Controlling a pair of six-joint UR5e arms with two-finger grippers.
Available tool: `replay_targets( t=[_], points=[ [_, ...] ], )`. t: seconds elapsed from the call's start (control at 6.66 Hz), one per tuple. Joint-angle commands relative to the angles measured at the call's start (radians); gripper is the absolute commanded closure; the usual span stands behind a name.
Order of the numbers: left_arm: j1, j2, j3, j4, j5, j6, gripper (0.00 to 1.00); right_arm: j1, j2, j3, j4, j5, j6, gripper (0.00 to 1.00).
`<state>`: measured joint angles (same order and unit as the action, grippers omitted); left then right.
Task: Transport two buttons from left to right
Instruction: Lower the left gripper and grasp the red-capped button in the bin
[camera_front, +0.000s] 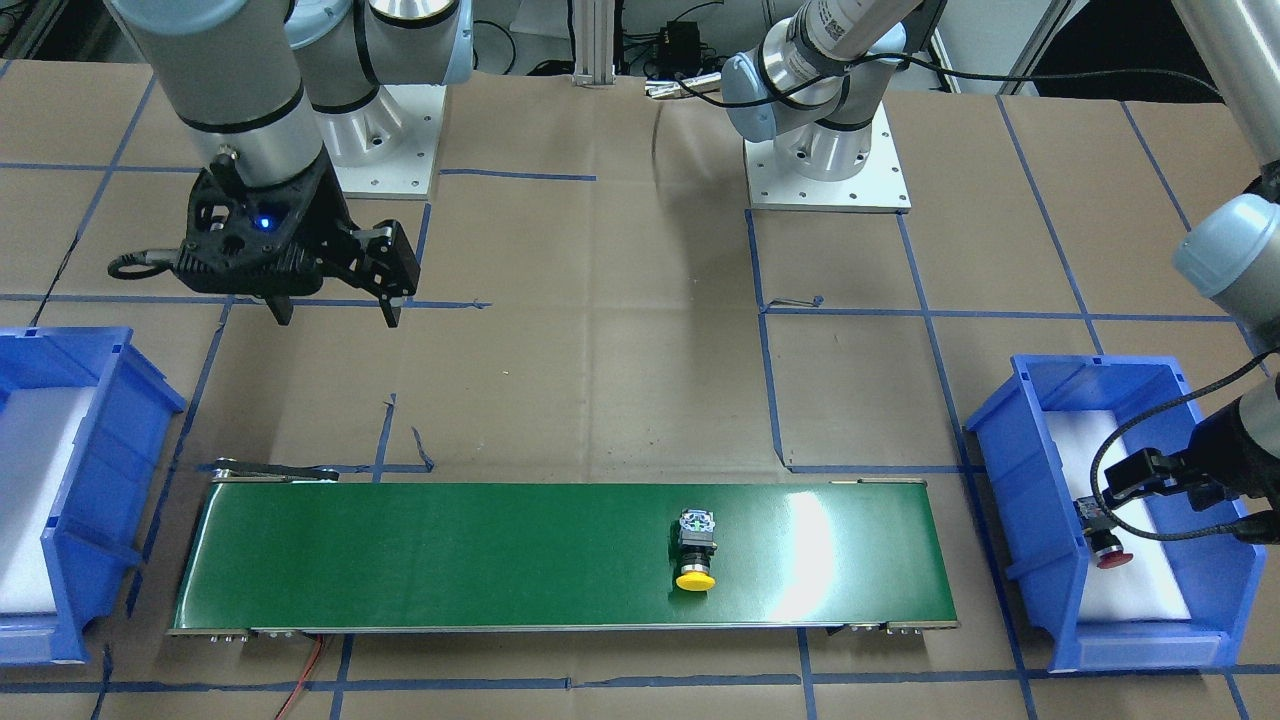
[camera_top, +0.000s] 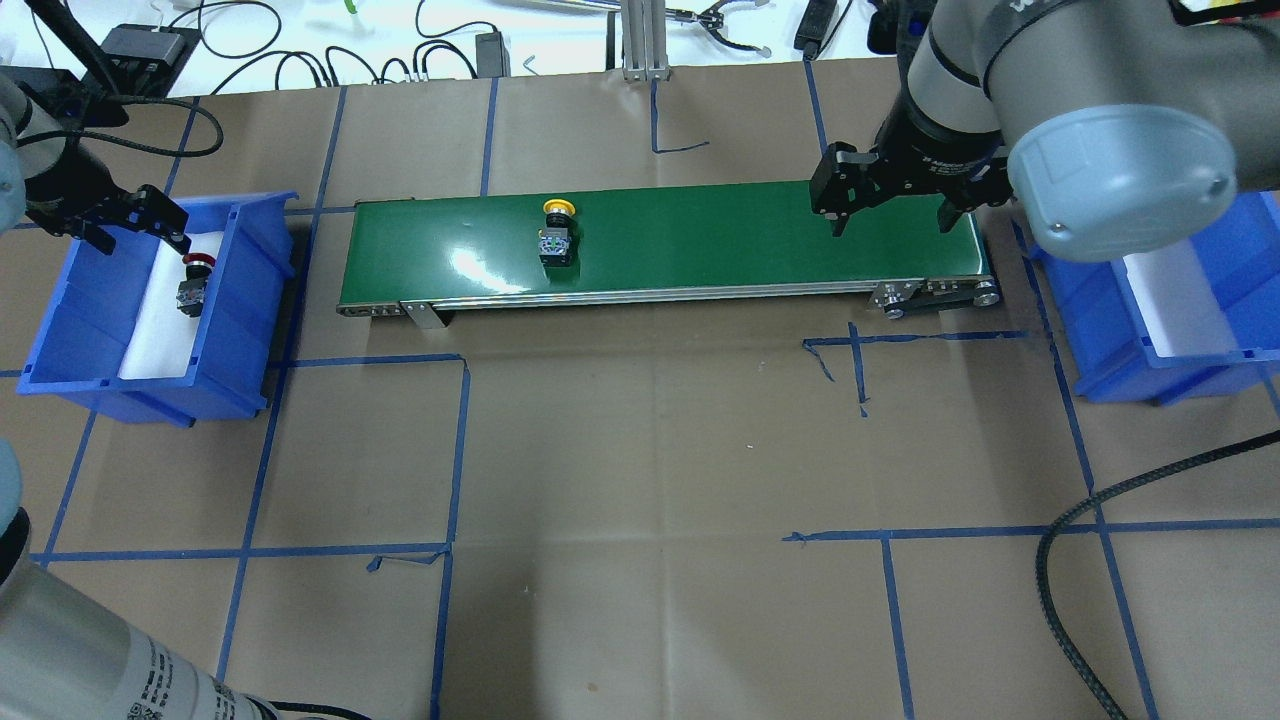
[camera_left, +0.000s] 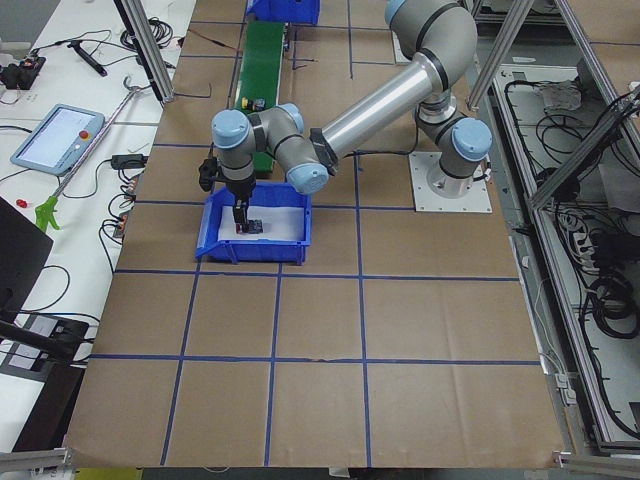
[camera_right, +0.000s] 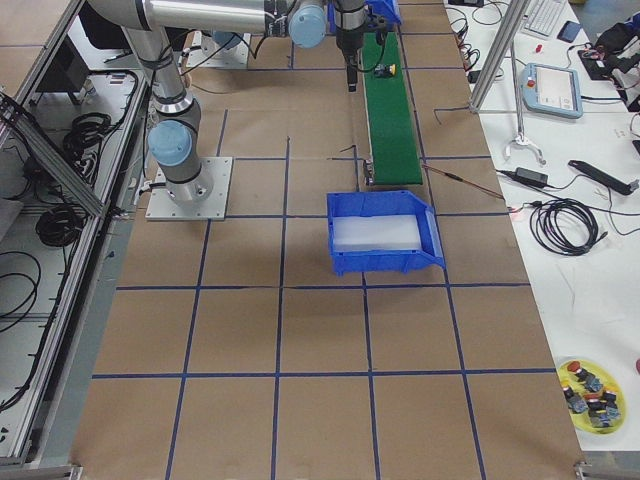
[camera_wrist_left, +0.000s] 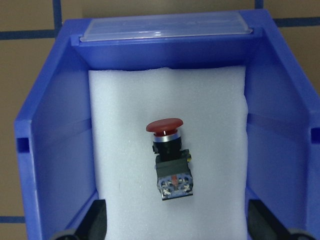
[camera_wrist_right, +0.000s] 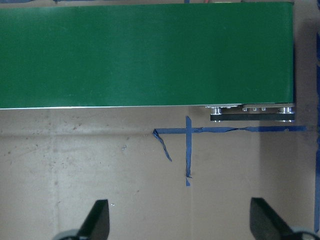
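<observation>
Hovering over the left bin (camera_top: 250, 300) at the left end of the table (camera_top: 640, 450), my left hand (camera_top: 140, 232) is spread wide and holds nothing. The red button (camera_wrist_left: 170, 160) lies on its side on the white foam (camera_wrist_left: 125, 125) directly under me, between my two fingers but well below them, with its cap pointing toward the bin's labelled end.

The yellow button (camera_top: 556, 235) lies on the green belt (camera_top: 750, 240) along the table's far edge, in the belt's left half, cap toward the far edge. My right hand (camera_top: 890, 210) hangs spread and empty above the bare table beside the belt's right end, near the right bin (camera_top: 1110, 330), which shows only foam.

I judge one button is on its way across and the second pick is the step in hand. Next I should go straight down until my fingers flank the black body below the cap, then close across its flat sides. Gripping the round cap would likely make it roll.
</observation>
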<state>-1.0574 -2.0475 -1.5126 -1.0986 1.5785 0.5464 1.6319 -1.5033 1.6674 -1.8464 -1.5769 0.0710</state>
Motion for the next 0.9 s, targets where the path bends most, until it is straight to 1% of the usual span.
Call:
replay_targets(
  t=[0.0,0.15,0.45,0.6,0.75],
  points=[
    [0.002,-0.045,-0.052,0.110,-0.006,0.001,0.01,-0.003,0.043,-0.003,-0.051,-0.003,0.000,0.00],
    [0.000,-0.062,-0.064,0.146,-0.018,0.001,0.01,-0.006,0.054,0.000,-0.121,-0.005,0.000,0.00],
    [0.002,-0.086,-0.067,0.160,-0.023,0.001,0.01,-0.006,0.093,-0.002,-0.134,0.001,0.001,0.00],
    [0.002,-0.105,-0.066,0.181,-0.022,0.001,0.01,-0.006,0.097,-0.002,-0.139,0.003,0.003,0.00],
    [0.002,-0.106,-0.066,0.184,-0.022,0.000,0.04,-0.006,0.095,-0.002,-0.140,-0.002,0.003,0.00]
  ],
)
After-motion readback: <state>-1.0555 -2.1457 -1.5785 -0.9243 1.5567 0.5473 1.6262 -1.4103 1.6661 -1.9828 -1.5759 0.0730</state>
